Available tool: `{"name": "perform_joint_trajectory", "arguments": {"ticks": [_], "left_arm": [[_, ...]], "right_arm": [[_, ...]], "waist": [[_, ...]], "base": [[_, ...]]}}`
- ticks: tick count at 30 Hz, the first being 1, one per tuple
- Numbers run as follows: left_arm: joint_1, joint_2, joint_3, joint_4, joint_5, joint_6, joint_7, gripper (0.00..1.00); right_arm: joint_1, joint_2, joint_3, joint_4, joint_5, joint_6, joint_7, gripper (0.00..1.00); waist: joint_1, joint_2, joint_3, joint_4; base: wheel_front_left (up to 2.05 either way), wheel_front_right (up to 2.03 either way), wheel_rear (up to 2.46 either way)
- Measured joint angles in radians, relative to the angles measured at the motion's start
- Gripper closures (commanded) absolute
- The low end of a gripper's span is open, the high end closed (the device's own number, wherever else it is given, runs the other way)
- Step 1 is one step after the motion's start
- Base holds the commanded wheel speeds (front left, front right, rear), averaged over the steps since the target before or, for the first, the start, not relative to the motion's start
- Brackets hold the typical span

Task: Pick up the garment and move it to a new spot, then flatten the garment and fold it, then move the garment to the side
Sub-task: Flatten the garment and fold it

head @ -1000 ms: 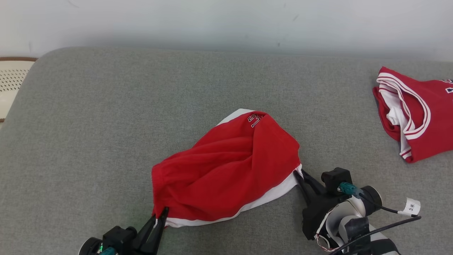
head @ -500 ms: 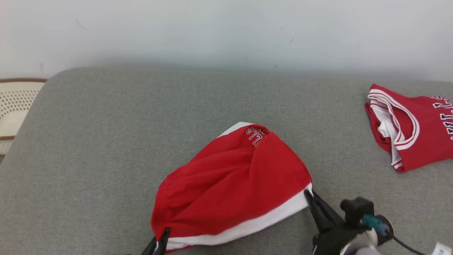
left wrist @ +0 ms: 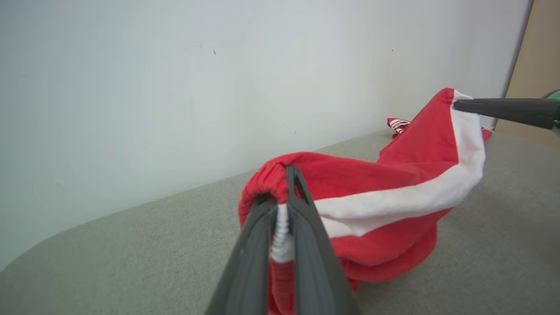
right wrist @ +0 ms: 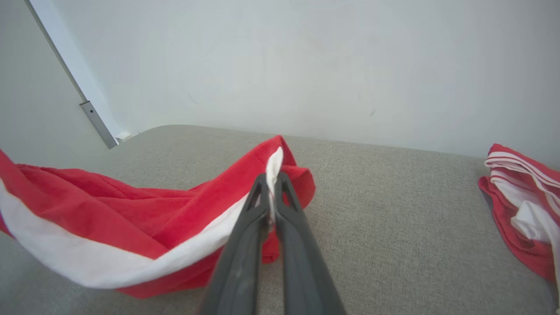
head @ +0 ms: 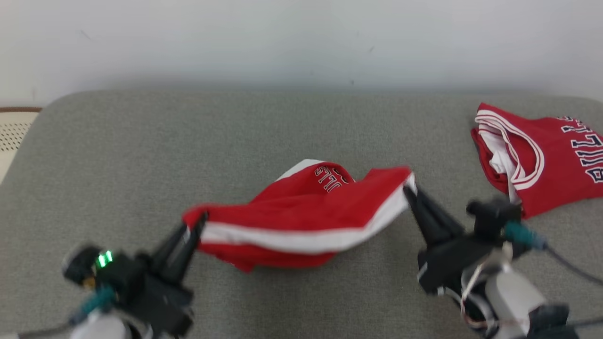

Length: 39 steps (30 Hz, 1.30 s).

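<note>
Red garment (head: 301, 214), broad white stripe (head: 301, 240), dark lettering (head: 330, 176), rumpled, sagging

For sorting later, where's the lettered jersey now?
Head view: the jersey lies far right on the grey cushion, beyond the right gripper, apart from the held garment.

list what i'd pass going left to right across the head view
cream perforated object at the left edge → left gripper → red garment, lifted, each end pinched in shut jaws → right gripper → red jersey
</note>
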Motion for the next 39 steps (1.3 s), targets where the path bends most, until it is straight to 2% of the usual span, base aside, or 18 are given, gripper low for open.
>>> {"name": "perform_joint_trajectory", "arguments": {"ticks": [4,6,12,17,20,23,26,30,34,39], "left_arm": [[-0.213,0.105,-0.06,-0.012,-0.057,0.0,0.077,1.0],[-0.332,0.165,-0.099,0.001,-0.087,0.0,0.123,1.0],[-0.703,0.247,-0.181,0.103,-0.296,0.0,0.21,1.0],[-0.99,0.296,-0.269,0.215,-0.399,0.0,0.257,1.0],[-1.157,0.292,-0.276,0.302,-0.473,0.0,0.264,1.0],[-1.308,0.282,-0.321,0.368,-0.476,0.0,0.272,1.0],[-1.425,0.247,-0.365,0.427,-0.478,0.0,0.264,1.0],[-1.563,0.199,-0.398,0.499,-0.473,0.0,0.176,1.0],[-1.631,0.176,-0.409,0.571,-0.438,0.0,0.054,1.0],[-1.581,0.157,-0.462,0.632,-0.445,0.0,-0.005,1.0]], "right_arm": [[-0.155,0.012,-0.014,-0.003,0.011,0.0,0.054,1.0],[-0.268,0.039,-0.02,0.016,0.043,0.0,0.073,1.0],[-0.626,0.086,-0.048,0.169,0.143,0.0,0.095,1.0],[-0.918,0.105,-0.042,0.313,0.192,0.0,0.108,1.0],[-1.08,0.118,-0.071,0.411,0.211,0.0,0.101,1.0],[-1.222,0.124,-0.078,0.493,0.202,0.0,0.087,1.0],[-1.339,0.124,-0.096,0.572,0.189,0.0,0.067,1.0],[-1.455,0.115,-0.115,0.651,0.153,0.0,0.008,1.0],[-1.51,0.114,-0.102,0.681,0.118,0.0,-0.074,1.0],[-1.461,0.122,-0.028,0.707,0.13,0.0,-0.116,1.0]], "waist": [[0.0,0.0,0.042,-0.008],[0.0001,0.0,0.071,-0.013],[0.0003,0.0001,0.176,-0.032],[0.0005,0.0001,0.27,-0.049],[0.0005,0.0001,0.323,-0.06],[0.0004,0.0001,0.375,-0.069],[0.0005,0.0002,0.422,-0.078],[0.0005,0.0002,0.479,-0.086],[0.0003,0.0002,0.526,-0.091],[0.0005,0.0003,0.565,-0.089]], "base": [[0.0,0.0,0.0],[0.0,0.0,0.0],[0.0,0.0,0.0],[0.0,0.0,0.0],[0.0,0.0,0.0],[0.0,0.0,0.0],[0.0,0.0,0.0],[0.0,0.0,0.0],[0.0,0.0,0.0],[0.0,0.0,0.0]]}}
